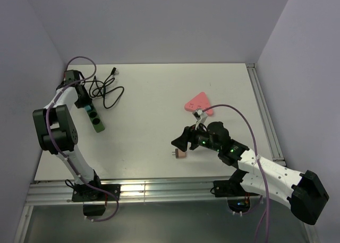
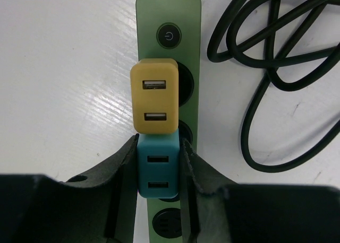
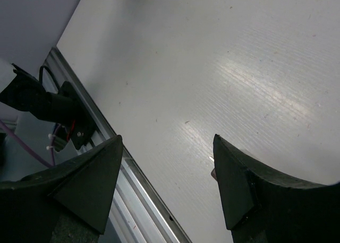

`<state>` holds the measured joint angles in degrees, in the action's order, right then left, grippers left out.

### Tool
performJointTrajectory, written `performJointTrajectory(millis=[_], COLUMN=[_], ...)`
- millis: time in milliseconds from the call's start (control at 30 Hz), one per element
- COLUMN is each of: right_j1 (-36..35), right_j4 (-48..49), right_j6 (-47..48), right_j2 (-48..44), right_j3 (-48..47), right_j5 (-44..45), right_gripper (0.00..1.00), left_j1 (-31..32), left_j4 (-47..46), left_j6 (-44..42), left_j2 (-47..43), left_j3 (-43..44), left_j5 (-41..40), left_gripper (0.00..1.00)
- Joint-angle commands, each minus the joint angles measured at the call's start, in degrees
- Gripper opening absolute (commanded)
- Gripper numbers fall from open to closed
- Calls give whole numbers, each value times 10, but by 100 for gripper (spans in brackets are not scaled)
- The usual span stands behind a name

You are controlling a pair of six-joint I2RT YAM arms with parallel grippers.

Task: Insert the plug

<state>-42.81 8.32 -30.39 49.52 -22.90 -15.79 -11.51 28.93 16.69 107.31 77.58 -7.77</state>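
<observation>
While the left gripper (image 2: 159, 147) is closed on the sides of the teal plug (image 2: 157, 168), we note that this plug sits over a socket of the green power strip (image 2: 146, 20). It sits just below a yellow plug (image 2: 154, 97) already standing in the strip, the two touching or nearly so. We judge the side grip is there to keep the teal body square to the strip while it is pressed home. Whether it is fully seated we cannot tell from above.

Strip lies at the far left of the worktop (image 1: 149, 131), long axis roughly along the left arm's reach. Its black cable (image 2: 244, 132) is looped off to one side, away from the sockets.

Right gripper (image 3: 167, 142) hangs about three-quarters open over bare worktop, holding nothing. A small pink plug (image 1: 181, 154) lies on its side just beside it, prongs pointing left, well apart from the strip. We read this as the next piece waiting to be picked up. The open jaws suit an approach to it.

A pink triangle (image 1: 197, 102) rests farther back, untouched.

Risk as we see it: the yellow plug crowds the teal one, so a tilted push could jam.
</observation>
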Motion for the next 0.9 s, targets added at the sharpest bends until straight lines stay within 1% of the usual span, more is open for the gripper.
performJointTrajectory(millis=[0, 200, 500, 533, 567, 633, 667, 733, 767, 833, 867], right_j1=[4, 5, 10, 10, 10, 11, 11, 11, 11, 11, 11], right_j4=[24, 21, 25, 26, 25, 26, 25, 25, 26, 28, 28], right_j6=[0, 0, -3, -3, -3, -3, -3, -3, -3, -3, -3], right_j2=[-13, -19, -18, -18, -15, -16, -15, -14, -14, -14, -13], right_j3=[6, 6, 7, 7, 7, 7, 7, 7, 7, 8, 7], right_j5=[-3, -1, -6, -6, -6, -6, -6, -6, -6, -8, -8], right_gripper=[75, 75, 75, 75, 75, 75, 75, 75, 75, 75, 75], left_j1=[-34, -34, -30, -29, -28, -26, -26, -26, -26, -26, -26], left_j4=[57, 61, 65, 64, 61, 58, 56, 57, 56, 54, 54], left_j6=[-26, -24, -22, -21, -20, -19, -18, -18, -18, -17, -14], left_j2=[48, 64, 59, 55, 43, 27, 22, 12, 8, 0, -3], left_j3=[-78, -65, -58, -59, -60, -62, -64, -64, -67, -68, -67], left_j5=[-8, 3, 27, 26, 26, 28, 27, 26, 26, 21, 21], left_gripper=[0, 0, 0, 3, 13, 25, 39, 49, 58, 65, 85])
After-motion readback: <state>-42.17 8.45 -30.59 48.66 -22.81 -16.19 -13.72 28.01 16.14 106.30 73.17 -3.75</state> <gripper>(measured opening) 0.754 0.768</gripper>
